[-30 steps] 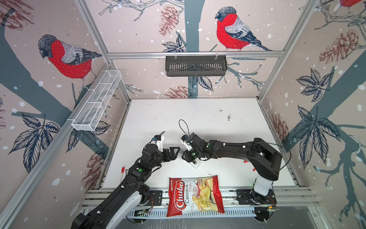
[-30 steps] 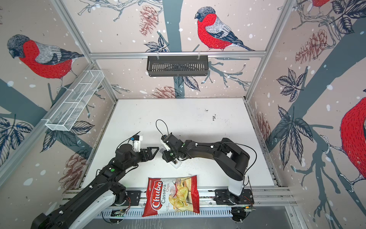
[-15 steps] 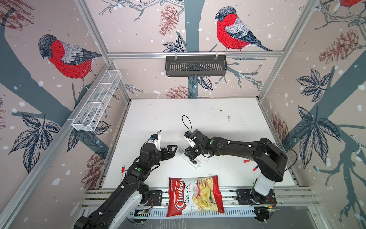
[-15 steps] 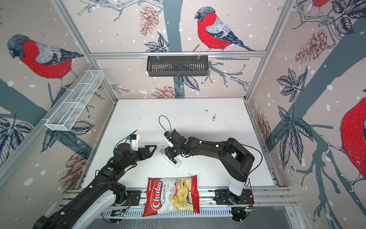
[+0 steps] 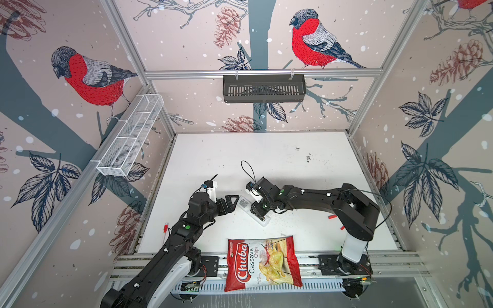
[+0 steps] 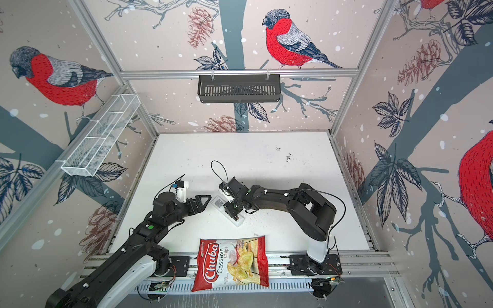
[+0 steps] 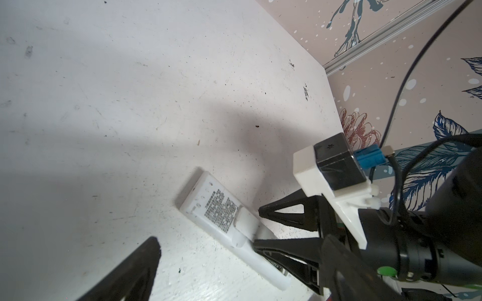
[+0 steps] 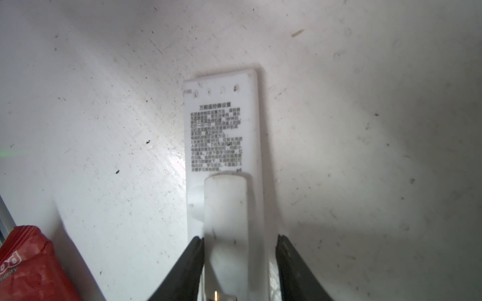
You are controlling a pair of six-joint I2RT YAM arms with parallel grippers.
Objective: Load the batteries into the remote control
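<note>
The left pincer point(image 5: 231, 203), wide open and empty, has backed off the remote control point(image 5: 244, 202), leaving it back-up inside the half-closed right pincer point(image 8: 239, 238), grip unclear, loading still ahead.

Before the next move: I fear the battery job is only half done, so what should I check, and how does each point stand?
1. Back of the remote faces up on the table: ok.
2. Open, empty left tool: ok.
3. Firm grip by the right tool, which straddles the remote: cannot tell.
4. Flush seat of the cover on the remote: cannot tell.
5. Both batteries inside: cannot tell, none visible.
6. Gap between chips bag and remote: ok.
</note>
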